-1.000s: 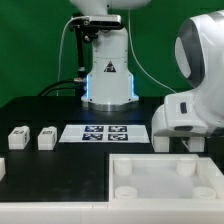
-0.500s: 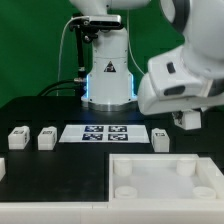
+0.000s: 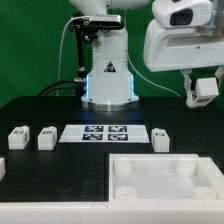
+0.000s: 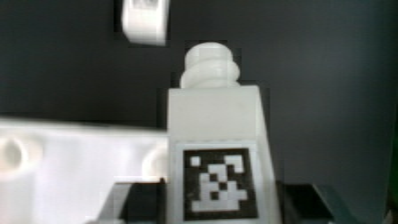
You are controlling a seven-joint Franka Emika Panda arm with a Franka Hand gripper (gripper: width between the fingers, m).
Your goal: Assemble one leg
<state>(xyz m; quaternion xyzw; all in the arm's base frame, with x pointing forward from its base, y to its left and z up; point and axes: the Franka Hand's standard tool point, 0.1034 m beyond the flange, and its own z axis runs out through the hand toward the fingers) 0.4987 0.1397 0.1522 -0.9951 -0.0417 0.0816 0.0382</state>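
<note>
My gripper (image 3: 203,97) is raised at the exterior view's upper right, well above the table, and is shut on a leg (image 3: 205,88). In the wrist view the leg (image 4: 217,130) stands between the dark fingers (image 4: 150,203), its square marker facing the camera and its rounded threaded tip pointing away from the gripper (image 4: 217,205). Three more legs lie on the black table: two at the exterior view's left (image 3: 17,137) (image 3: 46,138) and one at the right (image 3: 161,138). The large white tray (image 3: 150,196) with round sockets lies at the front.
The marker board (image 3: 103,132) lies flat in the middle of the table. The robot base (image 3: 107,80) stands behind it. In the wrist view the tray (image 4: 71,150) is blurred below the leg and another leg (image 4: 146,20) shows farther off.
The gripper has risen from table height at the exterior view's right to well above the table, carrying the leg. The other legs and the tray have not moved.
</note>
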